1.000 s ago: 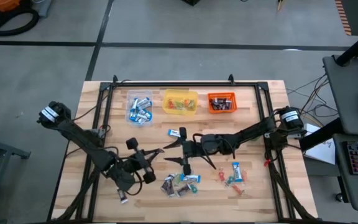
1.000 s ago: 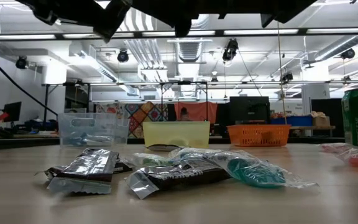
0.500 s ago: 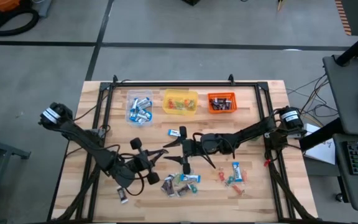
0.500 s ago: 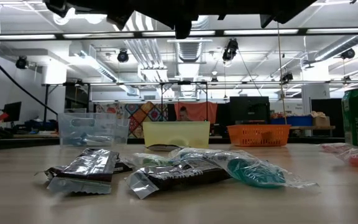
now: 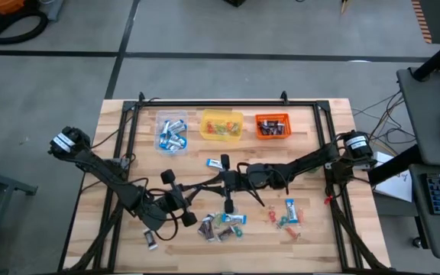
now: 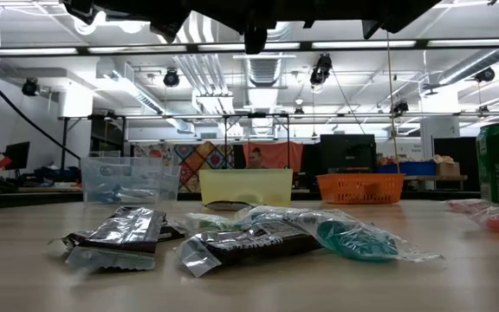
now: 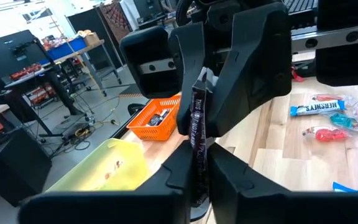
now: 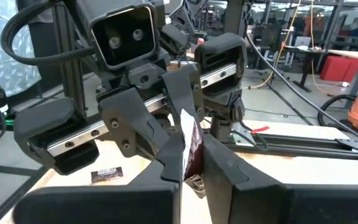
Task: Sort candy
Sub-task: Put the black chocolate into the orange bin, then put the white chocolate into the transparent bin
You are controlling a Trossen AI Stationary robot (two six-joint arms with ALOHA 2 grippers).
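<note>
Above the middle of the desk (image 5: 319, 237), the left hand (image 5: 202, 186) and the right hand (image 5: 221, 182) meet tip to tip, and both are clenched on one dark brown wrapped sweet (image 7: 197, 118). The left wrist view shows the sweet standing on edge between that arm's own fingers (image 7: 179, 171), with the other arm's fingers gripping it from the far side. The right wrist view shows the same wrapper (image 8: 190, 140) pinched between its fingers (image 8: 219, 158) and those of the left hand opposite.

Under the two hands, a heap of loose candy (image 5: 221, 225) lies on the desk near its front edge; the low view shows it as crumpled dark, silver and teal wrappers (image 6: 258, 236). A smaller scatter of blue-and-white and red sweets (image 5: 285, 214) lies to the right of the heap. One blue-and-white sweet (image 5: 216, 163) lies alone nearer the tubs.

Along the back of the desk stand a clear tub (image 5: 172, 131) holding blue-and-white sweets, a yellow tub (image 5: 221, 125) and an orange tub (image 5: 272, 126)
</note>
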